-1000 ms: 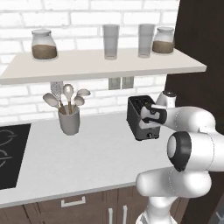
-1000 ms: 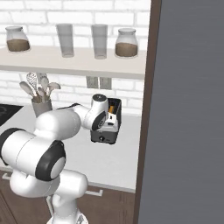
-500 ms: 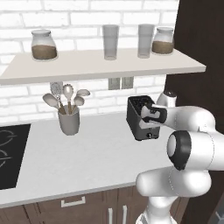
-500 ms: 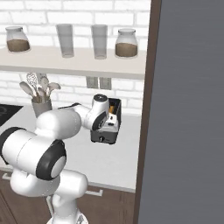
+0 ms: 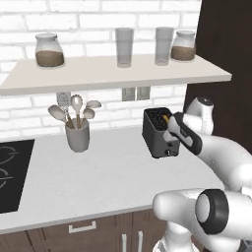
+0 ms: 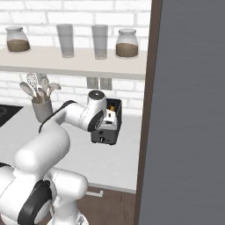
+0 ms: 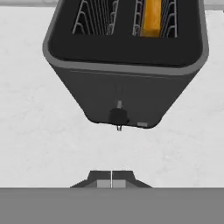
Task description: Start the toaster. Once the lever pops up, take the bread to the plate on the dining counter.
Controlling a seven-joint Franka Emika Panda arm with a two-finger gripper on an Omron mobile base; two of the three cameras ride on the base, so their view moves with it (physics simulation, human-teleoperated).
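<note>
Bright, even, rendered light; crisp all over.
Soft shadow under the shelf (image 5: 113, 74) on the brick wall (image 5: 98, 19), faint shade beneath the toaster (image 7: 124, 65) on the bench (image 5: 98, 172); no glare, no blur, slight stretch in the close hand view.

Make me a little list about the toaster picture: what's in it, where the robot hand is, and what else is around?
toaster: dark, on the pale counter, below the shelf
bread: down in one slot; the other slot is empty
lever: low on the toaster's front
gripper: shut, holding nothing, just above the lever end of the toaster
utensil cup: grey, left of the toaster, apart from it
shelf items: two jars, two glasses
</note>
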